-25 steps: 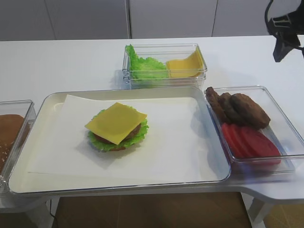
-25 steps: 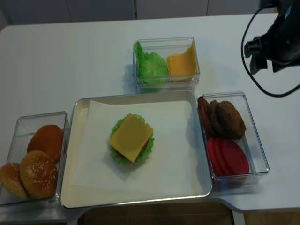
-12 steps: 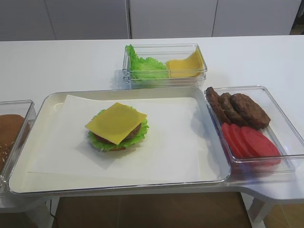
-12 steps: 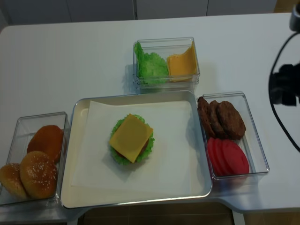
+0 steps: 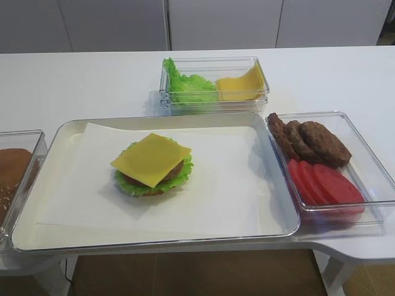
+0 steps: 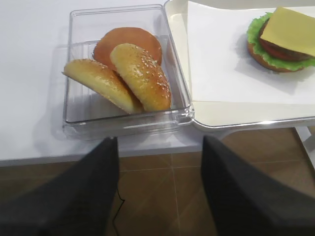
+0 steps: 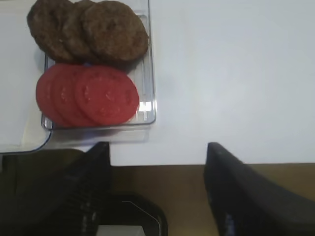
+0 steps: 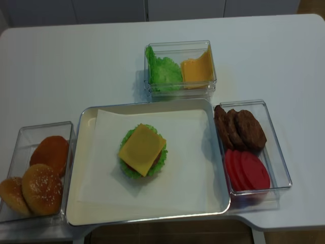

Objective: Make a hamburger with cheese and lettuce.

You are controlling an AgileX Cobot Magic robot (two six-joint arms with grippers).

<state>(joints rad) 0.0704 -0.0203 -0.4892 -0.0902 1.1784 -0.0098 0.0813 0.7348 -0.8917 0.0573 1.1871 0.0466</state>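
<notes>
Hamburger [image 5: 153, 169], a round stack of bun base, frilly green lettuce [image 5: 137, 188] rim and brown patty, sits left of centre on the white paper sheet [image 5: 222, 185] lining the shallow cream tray [image 5: 279, 185], and we see the flat square yellow cheese [image 5: 151, 159] slice lying on top of it. Beyond the tray's far edge stands a clear plastic box [image 5: 214, 98] holding loose green leaves and curled yellow slices. Just right of the tray, another clear box [image 5: 364, 166] carries overlapping dark brown patties [image 5: 308, 140] at the far end and red tomato slices [image 5: 324, 185] nearer. On the left, a third clear box [image 6: 125, 120] holds sesame bun halves [image 6: 140, 76]. Nothing stands over the stack. We find the right tool [image 7: 157, 187] spread wide and empty, off the white desk's [image 7: 231, 73] near edge beside the tomato box. The left tool [image 6: 160, 187] is likewise wide apart, holding nothing, near the bun box.
</notes>
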